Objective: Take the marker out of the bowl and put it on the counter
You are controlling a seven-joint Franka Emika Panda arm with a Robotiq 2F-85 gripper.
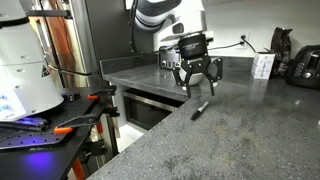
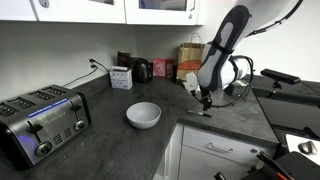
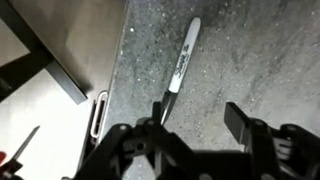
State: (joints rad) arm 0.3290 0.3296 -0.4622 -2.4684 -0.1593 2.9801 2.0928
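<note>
**Marker on the counter, fingers spread wide above it**

The gripper (image 1: 198, 90) hangs over the counter (image 1: 235, 135) near its front edge, with its two fingers (image 1: 183, 84) parted wide and nothing between them. In that exterior view the marker (image 1: 200, 108) lies flat on the speckled stone just below the fingertips, clear of both, as a short dark stick.

In the wrist view the gripper (image 3: 190, 140) fills the bottom of the picture, and the marker (image 3: 180, 62) lies ahead of the fingers in line with the gap between them. Its near end points back at that gap and its far end slants away. The barrel looks pale here, perhaps from glare, while the near end is dark. To the side of one finger (image 3: 130, 150) the counter (image 3: 255, 60) ends, and a light cabinet handle (image 3: 97, 115) shows beyond the edge.

In an exterior view the bowl (image 2: 143, 115) sits on the counter (image 2: 120, 155), well apart from the gripper (image 2: 205, 100). The toaster (image 2: 40, 122) stands farther still from the fingers. The marker is small but visible there, just below the gripper.
</note>
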